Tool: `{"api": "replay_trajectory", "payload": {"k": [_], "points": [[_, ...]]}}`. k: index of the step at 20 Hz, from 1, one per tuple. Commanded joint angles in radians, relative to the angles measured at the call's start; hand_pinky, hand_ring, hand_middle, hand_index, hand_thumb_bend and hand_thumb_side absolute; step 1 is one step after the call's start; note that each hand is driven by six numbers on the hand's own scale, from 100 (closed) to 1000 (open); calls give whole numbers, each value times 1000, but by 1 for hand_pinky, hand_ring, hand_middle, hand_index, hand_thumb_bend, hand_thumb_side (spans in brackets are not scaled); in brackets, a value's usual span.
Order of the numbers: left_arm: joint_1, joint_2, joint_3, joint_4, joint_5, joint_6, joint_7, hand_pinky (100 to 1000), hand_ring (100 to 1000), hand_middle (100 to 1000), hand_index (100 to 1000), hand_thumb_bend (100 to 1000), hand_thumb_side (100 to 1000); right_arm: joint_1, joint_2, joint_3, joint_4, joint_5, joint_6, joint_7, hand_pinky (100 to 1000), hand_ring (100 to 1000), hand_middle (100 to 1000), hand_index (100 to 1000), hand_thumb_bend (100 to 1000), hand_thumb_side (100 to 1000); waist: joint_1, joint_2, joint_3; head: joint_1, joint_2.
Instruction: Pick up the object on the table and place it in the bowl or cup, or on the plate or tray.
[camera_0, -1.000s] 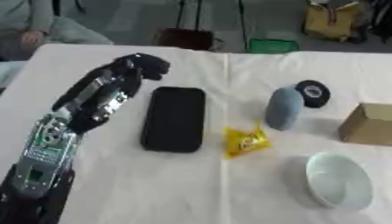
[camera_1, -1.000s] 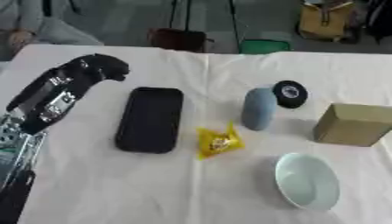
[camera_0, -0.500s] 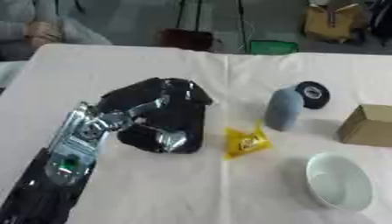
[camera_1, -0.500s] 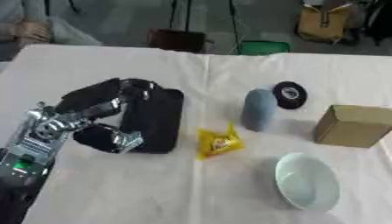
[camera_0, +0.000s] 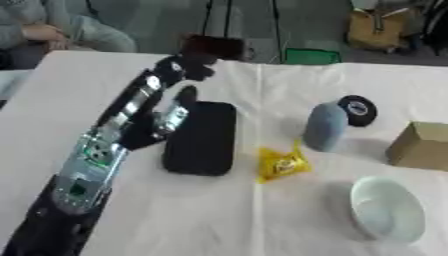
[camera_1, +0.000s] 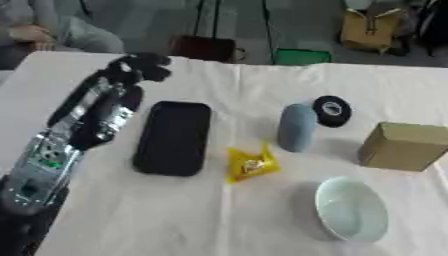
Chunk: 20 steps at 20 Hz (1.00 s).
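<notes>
The left hand (camera_0: 166, 82) hangs over the table (camera_0: 175, 215), fingers extended and holding nothing. This looks like the retreat step. The yellow packet (camera_0: 280, 164) lies to its right, past the black tray (camera_0: 201, 137). The next move calls for moving back to the left.

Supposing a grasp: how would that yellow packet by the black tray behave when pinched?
The yellow packet looks crinkled and puffy, so probably light and floppy, deforming under fingers. Its glossy wrapper may slip. It lies flat on the tablecloth, so rolling seems unlikely.
</notes>
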<state>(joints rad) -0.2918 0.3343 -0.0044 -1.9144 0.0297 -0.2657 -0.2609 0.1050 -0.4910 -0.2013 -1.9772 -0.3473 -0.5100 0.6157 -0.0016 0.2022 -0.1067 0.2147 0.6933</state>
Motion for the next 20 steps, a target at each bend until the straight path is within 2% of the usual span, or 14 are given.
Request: {"api": "replay_trajectory", "payload": {"k": [1, 6, 11, 12, 16, 20], "points": [[12, 17, 75, -52, 134, 62, 53, 822, 817, 864, 936, 154, 784, -8, -128, 4, -23, -4, -85, -2, 431, 472, 780, 795, 100, 491, -5, -19, 10, -19, -14], [29, -5, 96, -57, 164, 119, 85, 818, 805, 861, 938, 164, 806, -49, -254, 9, -23, 51, -128, -55, 506, 534, 835, 839, 100, 462, -11, -18, 33, -43, -20], [21, -18, 84, -60, 155, 128, 54, 817, 801, 852, 938, 155, 808, -84, -336, 2, 28, 187, -185, -119, 599, 616, 855, 860, 118, 412, -17, -9, 50, -60, -28], [18, -18, 76, -62, 153, 127, 42, 818, 801, 851, 939, 150, 809, -99, -362, -8, 67, 238, -203, -135, 650, 666, 863, 867, 155, 393, -19, -8, 57, -67, -30], [10, -21, 56, -63, 154, 119, -5, 819, 800, 844, 940, 142, 810, -149, -423, -3, 247, 447, -301, -228, 733, 751, 880, 879, 203, 386, -21, -2, 79, -84, -38], [4, -25, 47, -64, 161, 113, -38, 819, 800, 844, 941, 142, 809, -184, -452, 19, 388, 606, -369, -319, 773, 781, 886, 883, 221, 392, -20, 0, 98, -99, -43]]}}
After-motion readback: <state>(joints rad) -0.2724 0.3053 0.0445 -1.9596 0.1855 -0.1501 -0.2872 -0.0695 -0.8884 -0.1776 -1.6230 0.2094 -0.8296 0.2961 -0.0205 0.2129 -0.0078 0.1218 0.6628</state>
